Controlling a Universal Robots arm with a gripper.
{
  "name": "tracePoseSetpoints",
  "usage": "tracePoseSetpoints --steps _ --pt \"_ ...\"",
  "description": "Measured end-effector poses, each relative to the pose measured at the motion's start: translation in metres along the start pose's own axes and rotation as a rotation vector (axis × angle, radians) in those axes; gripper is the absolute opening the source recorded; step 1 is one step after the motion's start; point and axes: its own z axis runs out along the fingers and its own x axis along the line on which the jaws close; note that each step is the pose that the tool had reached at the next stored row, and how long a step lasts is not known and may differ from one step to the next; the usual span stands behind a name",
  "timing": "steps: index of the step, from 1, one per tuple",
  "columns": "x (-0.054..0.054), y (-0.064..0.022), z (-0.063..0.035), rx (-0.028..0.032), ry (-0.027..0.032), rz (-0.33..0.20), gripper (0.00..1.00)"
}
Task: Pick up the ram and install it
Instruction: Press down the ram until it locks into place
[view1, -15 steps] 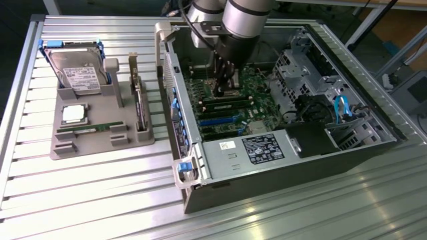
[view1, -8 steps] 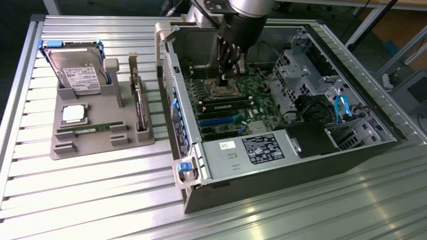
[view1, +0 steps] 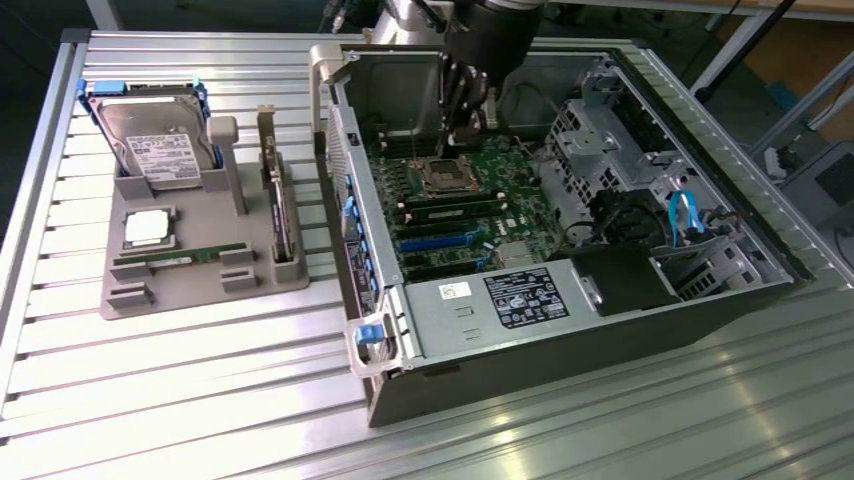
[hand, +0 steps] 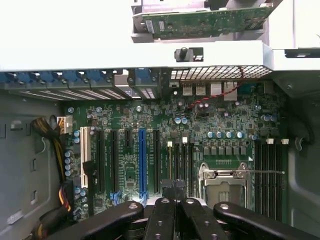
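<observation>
One ram (view1: 174, 259) lies flat in the front slot of the grey holder tray (view1: 267, 288), a single thin green stick, its long axis running across the tray from the exterior view's left to its right, tilted slightly up toward the right. Nothing grips or touches it.

On the same tray there is one square silver processor chip (view1: 147, 228) just behind the ram, one hard drive (view1: 158, 140) with blue side rails at the back, and one green expansion card (view1: 276, 195) standing on edge along the tray's right side.

To the exterior view's right of the tray stands one open computer case (view1: 574, 300), lying on its side on the slatted metal table (view1: 160, 400), with its motherboard (view1: 454, 210) exposed. One empty processor socket (hand: 222, 182) sits beside a bank of dark memory slots (hand: 270, 175).

The one gripper (view1: 461, 125) hangs inside the case above the socket, well apart from the ram. Its black fingers (hand: 165, 215) are drawn together, closed on nothing.
</observation>
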Motion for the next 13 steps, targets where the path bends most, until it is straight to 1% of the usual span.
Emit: tracePoseSetpoints --steps 5,10,12,13 --pt "0.0004 0.0005 -0.0089 -0.0001 0.0001 0.000 0.10" --pt "0.0004 0.0004 -0.0092 0.0000 -0.0001 0.000 0.10" --pt "0.0004 -0.0014 -0.0094 -0.0001 0.0003 0.000 0.10" --pt "0.0003 -0.0038 -0.0095 -0.0001 0.0002 0.000 0.10"
